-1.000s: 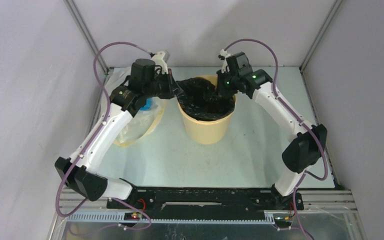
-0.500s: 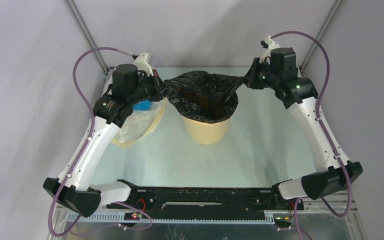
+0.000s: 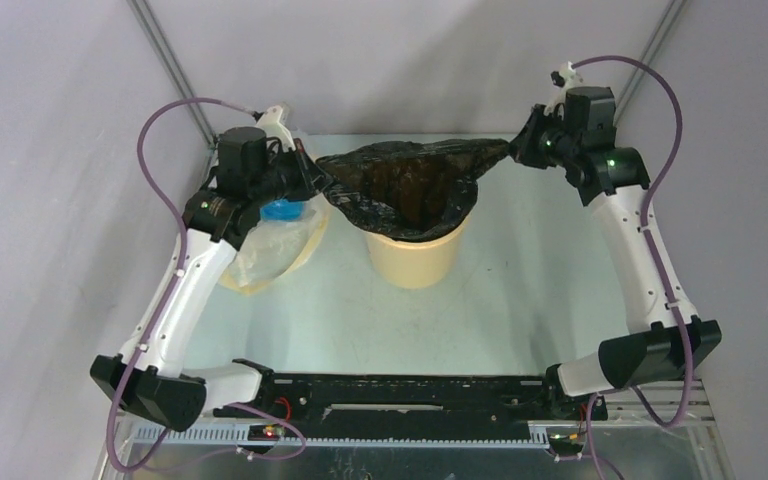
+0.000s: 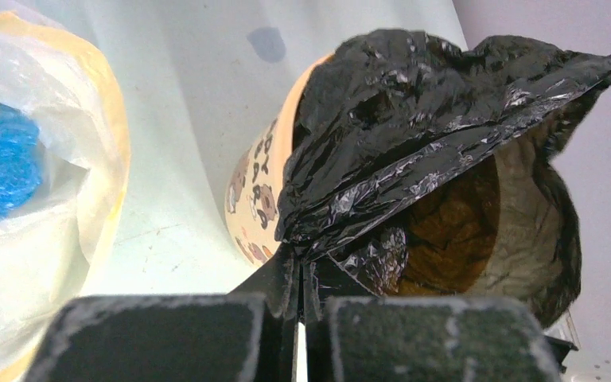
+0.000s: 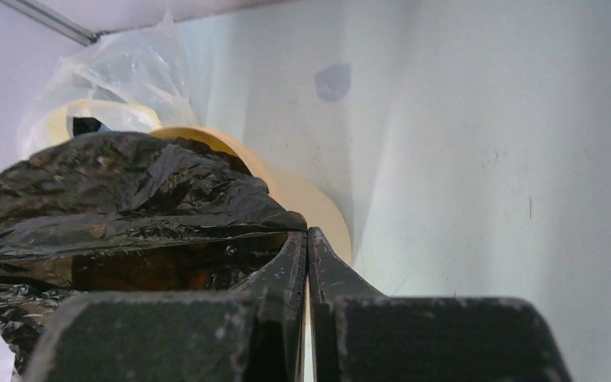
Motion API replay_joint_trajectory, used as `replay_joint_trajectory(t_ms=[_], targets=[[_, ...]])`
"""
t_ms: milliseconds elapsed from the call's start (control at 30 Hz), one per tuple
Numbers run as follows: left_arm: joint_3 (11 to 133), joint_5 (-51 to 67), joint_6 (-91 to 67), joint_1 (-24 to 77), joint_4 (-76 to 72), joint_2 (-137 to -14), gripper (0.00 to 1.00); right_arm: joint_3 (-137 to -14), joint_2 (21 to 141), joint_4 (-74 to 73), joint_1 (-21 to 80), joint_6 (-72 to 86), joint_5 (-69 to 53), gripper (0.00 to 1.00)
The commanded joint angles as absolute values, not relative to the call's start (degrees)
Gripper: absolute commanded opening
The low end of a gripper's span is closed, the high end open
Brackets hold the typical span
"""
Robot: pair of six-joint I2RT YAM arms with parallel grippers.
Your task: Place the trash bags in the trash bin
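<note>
The black trash bag [image 3: 410,185] hangs inside the yellow-orange trash bin [image 3: 412,255] at the table's middle, its mouth stretched wide above the rim. My left gripper [image 3: 322,182] is shut on the bag's left edge, just left of the bin. My right gripper [image 3: 513,150] is shut on the bag's right corner, pulled out to the right past the bin. In the left wrist view the bag [image 4: 414,127] drapes over the bin [image 4: 258,199], pinched at my gripper [image 4: 301,263]. In the right wrist view my gripper [image 5: 307,239] pinches the bag [image 5: 127,191] beside the bin [image 5: 310,207].
A clear translucent bag with a pale-yellow band and a blue lump [image 3: 275,235] lies left of the bin, under my left arm. The enclosure's walls and metal posts [image 3: 172,70] stand close behind both grippers. Bare table [image 3: 520,290] lies in front of the bin.
Both grippers have moved apart, left one leftward, right one rightward and back, each holding the bag. The bag's mouth has been stretched from bunched in the bin to wide open.
</note>
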State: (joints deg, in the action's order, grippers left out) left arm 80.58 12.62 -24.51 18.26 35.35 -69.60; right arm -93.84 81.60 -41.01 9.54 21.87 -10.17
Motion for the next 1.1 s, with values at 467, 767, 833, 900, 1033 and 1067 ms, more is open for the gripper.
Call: replay_joint_trajectory(t_ms=[467, 767, 833, 900, 1033, 1067], targets=[[85.69, 15.37, -26.92, 13.80, 30.85, -79.56, 0.00, -111.25, 95.86, -45.61, 10.45, 15.67, -6.37, 0.29], [85.35, 14.94, -26.79, 13.54, 30.59, -78.08, 0.00, -106.52, 86.53, -46.66, 12.68, 15.50, -9.35, 0.75], [85.13, 15.09, -26.89, 13.58, 30.50, -77.86, 0.00, -104.99, 85.17, -46.81, 14.37, 15.70, -10.00, 0.81], [84.80, 15.20, -26.84, 13.55, 30.50, -77.58, 0.00, -103.33, 83.77, -46.88, 15.99, 15.96, -10.27, 0.84], [84.40, 15.29, -26.78, 13.60, 30.44, -76.91, 0.00, -100.46, 81.17, -48.08, 18.86, 18.05, -9.34, 0.88], [84.32, 15.34, -26.77, 13.61, 30.41, -76.84, 0.00, -99.11, 80.29, -48.08, 19.77, 18.81, -8.36, 0.89]])
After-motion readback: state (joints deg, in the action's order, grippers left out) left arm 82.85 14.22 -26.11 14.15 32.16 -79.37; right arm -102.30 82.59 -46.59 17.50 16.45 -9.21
